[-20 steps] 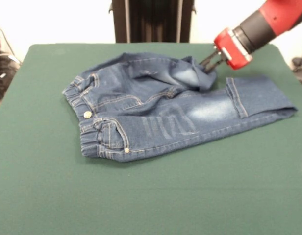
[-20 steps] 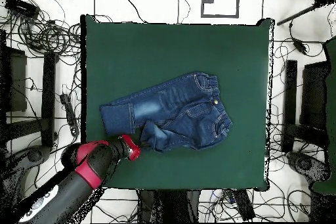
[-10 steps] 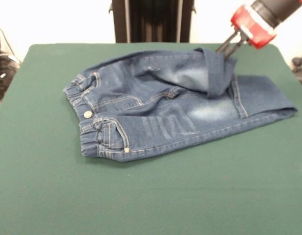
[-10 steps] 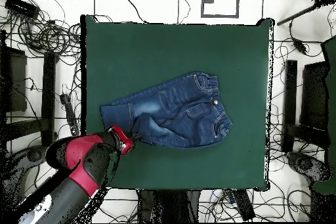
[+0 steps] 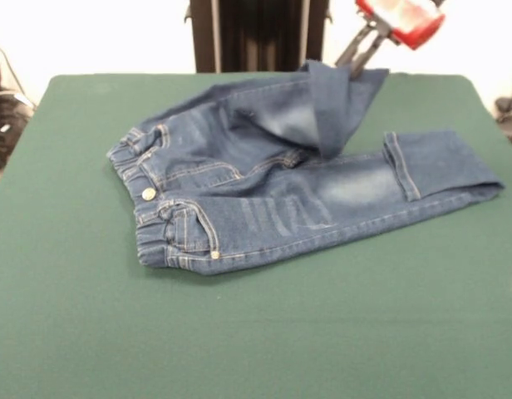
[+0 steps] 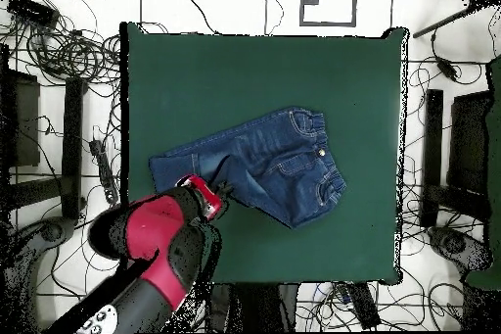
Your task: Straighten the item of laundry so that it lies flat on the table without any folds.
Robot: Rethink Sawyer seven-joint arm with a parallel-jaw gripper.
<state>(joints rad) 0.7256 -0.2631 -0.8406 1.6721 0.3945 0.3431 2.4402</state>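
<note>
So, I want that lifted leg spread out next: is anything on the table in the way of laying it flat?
Nothing visible: the end effector holds the jeans by one leg over bare green table.

Tangled black cables [image 6: 68, 51] are lying on the white floor [image 6: 215, 2]. A dark square plate [image 6: 328, 0] is sitting on it. Dark frames [image 6: 445, 149] are flanking both sides.

Dark blue denim with faded whitish patches and orange stitching is seen on the jeans [image 5: 264, 179]. The table [image 5: 256, 332] beneath the jeans is plain dark green.
</note>
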